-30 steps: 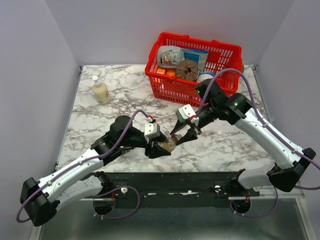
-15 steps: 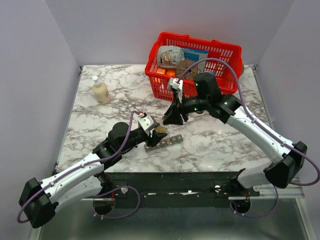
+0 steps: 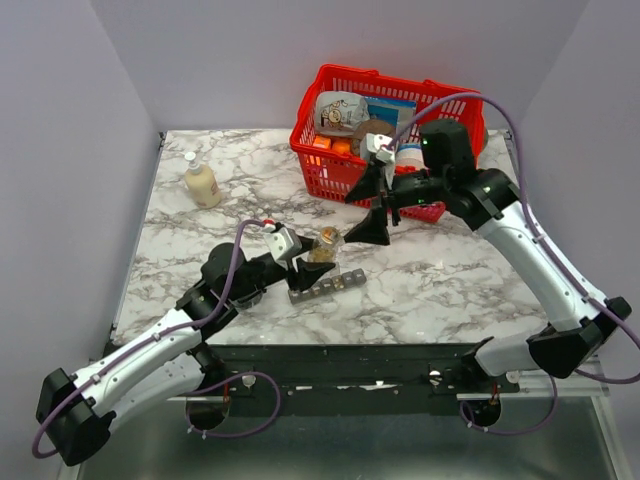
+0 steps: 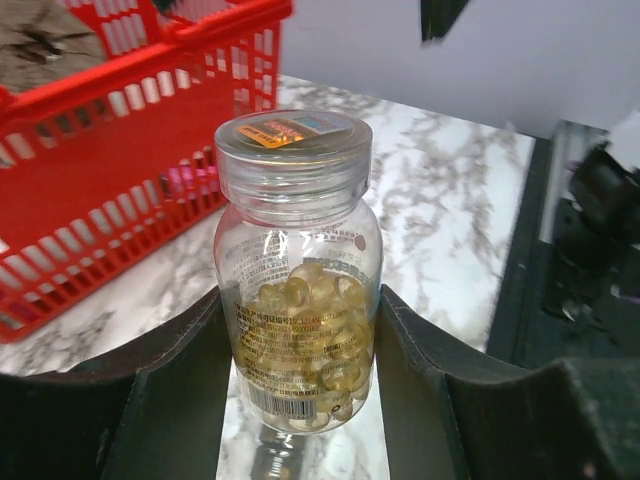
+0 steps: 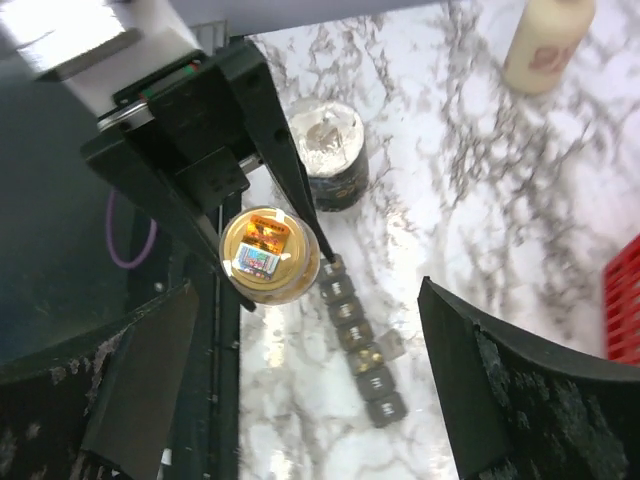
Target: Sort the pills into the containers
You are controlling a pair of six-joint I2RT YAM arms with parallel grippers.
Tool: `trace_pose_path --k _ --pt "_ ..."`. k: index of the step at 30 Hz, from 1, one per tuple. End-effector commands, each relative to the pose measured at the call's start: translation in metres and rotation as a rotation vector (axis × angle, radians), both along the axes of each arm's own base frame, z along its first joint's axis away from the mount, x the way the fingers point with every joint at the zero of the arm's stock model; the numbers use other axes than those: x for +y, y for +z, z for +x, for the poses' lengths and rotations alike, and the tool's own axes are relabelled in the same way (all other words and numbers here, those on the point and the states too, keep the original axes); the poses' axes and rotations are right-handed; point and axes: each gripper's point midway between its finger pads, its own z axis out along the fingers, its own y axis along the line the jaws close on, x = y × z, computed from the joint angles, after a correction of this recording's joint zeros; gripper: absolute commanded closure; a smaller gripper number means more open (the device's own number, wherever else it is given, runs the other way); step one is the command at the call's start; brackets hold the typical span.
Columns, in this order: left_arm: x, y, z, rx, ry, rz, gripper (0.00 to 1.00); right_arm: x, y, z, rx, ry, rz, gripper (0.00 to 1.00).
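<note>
top: high, wide, facing down | left wrist: close, level at pill bottle (image 4: 298,270) | right wrist: above, shares pill bottle

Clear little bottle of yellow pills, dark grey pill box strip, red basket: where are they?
Small clear plastic pill bottle (image 4: 298,300): left wrist view, its pill-filled body.
Narrow dark grey pill organiser strip (image 5: 357,335): right wrist view, a middle compartment.
Red mesh basket (image 3: 328,172): top external view, its front wall.

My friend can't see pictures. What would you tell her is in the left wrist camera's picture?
A small clear bottle of yellow-brown pills is held upright in the left claw. Behind it, a red basket sits on a marble table.
</note>
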Motion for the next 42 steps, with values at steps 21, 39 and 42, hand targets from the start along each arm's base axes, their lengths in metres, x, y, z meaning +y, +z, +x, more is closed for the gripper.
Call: trace_pose_path --k 21,39,42 --pt "-0.027 0.014 -0.084 0.194 -0.627 0.033 1.00 -0.006 -0.031 -0.107 -0.325 0.634 0.020 0.25" --pt "0.021 0.075 0.020 -0.091 0.140 -0.176 1.00 0.025 -0.106 -0.042 0.260 0.003 -0.244 0.82" --pt "0.040 0.077 0.040 -0.116 0.300 -0.196 1.00 0.023 -0.133 -0.012 0.309 -0.215 -0.296 0.82"
